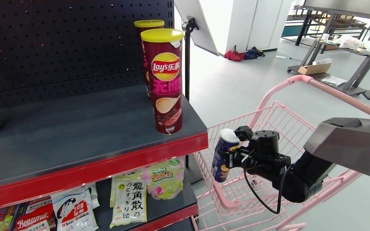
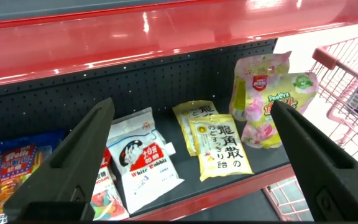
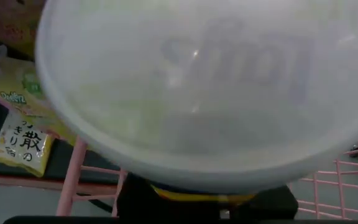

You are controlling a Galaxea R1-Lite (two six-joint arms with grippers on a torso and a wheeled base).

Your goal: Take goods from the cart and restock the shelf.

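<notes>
Clamped on a blue can (image 1: pixel 219 165), the jaws of the right gripper (image 1: pixel 229 157) hold it around its upper body, just below the white lid (image 1: pixel 229 136). The can stands nearly upright, lid up and leaning slightly. The right arm comes in from the right with its forearm about level and the wrist pointing left, over the pink cart (image 1: pixel 270 96). The can hangs over the cart's left side, just right of the shelf (image 1: pixel 75 128) end and lower than its red front edge. Two red cans stand on the top shelf near its right end, one (image 1: pixel 167 83) at the front and one (image 1: pixel 148 24) behind it.

The left gripper (image 2: pixel 190 106) has its jaws spread wide and empty, facing the lower shelf, where a white bag (image 2: pixel 138 165), yellow sachets (image 2: pixel 219 146) and a pink-green pouch (image 2: pixel 278 109) lie.
</notes>
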